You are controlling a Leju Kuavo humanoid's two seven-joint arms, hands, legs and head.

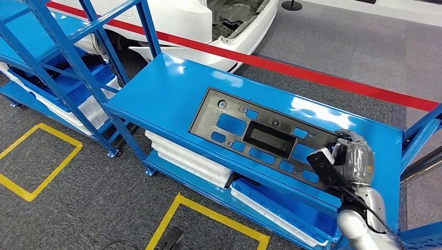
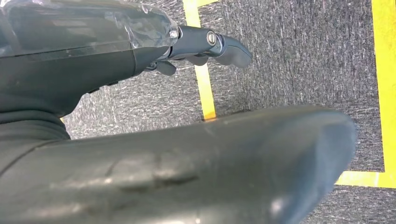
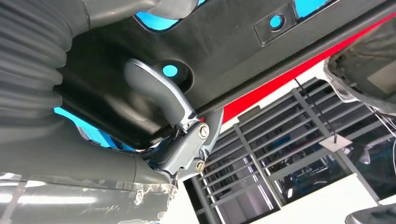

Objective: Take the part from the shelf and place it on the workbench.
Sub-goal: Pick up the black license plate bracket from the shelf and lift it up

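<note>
We are gripping the part (image 1: 263, 136) at its near end with our right hand (image 1: 348, 156), thumb on top for control. It is lying flat on the shelf (image 1: 172, 88). Our left hand (image 2: 205, 44) is hanging empty, fingers loosely apart.

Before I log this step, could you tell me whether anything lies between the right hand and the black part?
Nothing visible does: the right hand is already at one end of the black part, which lies flat on the blue surface, with a finger resting against it.

Silver right arm (image 1: 365, 219), grey ribbed wrist cover, screwed grey fingers (image 3: 154, 91).
</note>
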